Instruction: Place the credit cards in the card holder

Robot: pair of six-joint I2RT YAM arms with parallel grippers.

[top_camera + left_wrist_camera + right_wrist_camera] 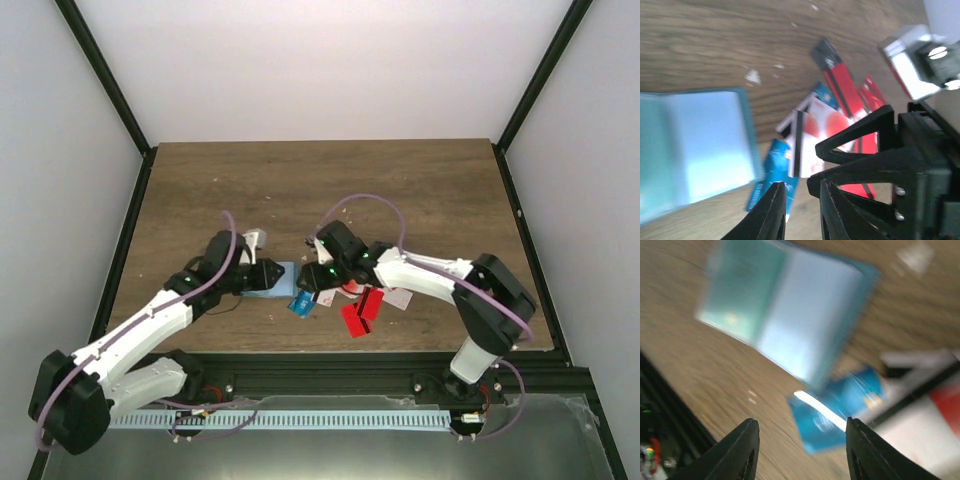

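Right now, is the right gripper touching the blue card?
Cannot tell. Right wrist view: the open right gripper frames the blue card, but motion blur hides any contact or gap. Top view is too coarse.

I have the card holder (275, 282) lying opened on the table (320, 180), close to the front edge and about midway across. The credit cards (362, 305) lie on the table to its right in an overlapping heap. One card (300, 304) at the heap's left end is just beside the holder's near right corner. My left gripper (262, 272) is at the holder's left side. My right gripper (315, 278) hangs over the ground between holder and heap.
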